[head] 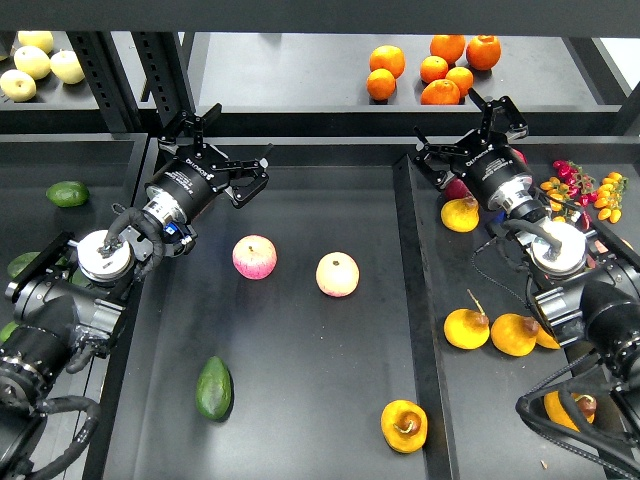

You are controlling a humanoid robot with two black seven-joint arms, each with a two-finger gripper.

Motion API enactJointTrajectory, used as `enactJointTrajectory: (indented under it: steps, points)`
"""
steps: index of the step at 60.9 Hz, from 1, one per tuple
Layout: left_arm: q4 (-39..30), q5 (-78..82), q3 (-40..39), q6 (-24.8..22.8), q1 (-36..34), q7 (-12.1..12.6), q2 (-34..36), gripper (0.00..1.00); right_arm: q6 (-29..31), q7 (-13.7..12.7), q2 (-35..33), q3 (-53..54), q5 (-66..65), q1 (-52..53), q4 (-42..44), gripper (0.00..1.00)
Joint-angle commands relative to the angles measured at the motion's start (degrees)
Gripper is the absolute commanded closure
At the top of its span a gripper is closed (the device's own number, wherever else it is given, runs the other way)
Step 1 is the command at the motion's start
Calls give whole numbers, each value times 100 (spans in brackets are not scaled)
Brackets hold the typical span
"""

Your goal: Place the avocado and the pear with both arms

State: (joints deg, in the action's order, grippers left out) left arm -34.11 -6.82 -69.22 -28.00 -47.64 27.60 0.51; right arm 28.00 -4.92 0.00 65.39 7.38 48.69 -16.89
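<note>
our left gripper [215, 140] fingers spread wide, holding nothing, above tray's [300, 400] far left | avocado [214, 388] lying near-left on tray | two pink apples [255, 257] mid-tray | pear [404, 426] near-right on tray | our right gripper [470, 125] fingers apart, holding nothing, over right bin

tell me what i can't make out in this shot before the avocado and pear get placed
- Head view: the fruit at the bottom right is largely covered by the right arm and its cables, so its kind is unclear.
- Head view: green fruits at the left edge are partly hidden by the left arm.
- Head view: the small red and yellow items at the right are too small to identify.
- The avocado and pear are fully visible.
</note>
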Motion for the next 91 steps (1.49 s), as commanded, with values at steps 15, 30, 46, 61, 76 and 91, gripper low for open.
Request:
enactJointTrajectory:
  steps: [15,30,46,61,76,91]
  points:
    - [-280,40,2966,0,-799,40,1592,1,0,0,0,0,0,0,-7,1]
    - [-561,892,4619,0,-1538,40,1979,1,0,-9,0,0,-17,-26,2,1]
    - [-1519,2852,5077,0,-1678,40,2559,1,0,-9,0,-9,-35,-26,2,1]
    - [-2011,3204,5665,0,-1687,40,2788,1,0,-9,0,-9,-35,-35,2,1]
    - [-2240,3705,6008,0,-1520,40,2779,1,0,-9,0,-9,-35,-44,11,1]
    - [-2275,3758,6158,0,-1221,40,2700,1,0,-9,0,-9,-35,-114,11,1]
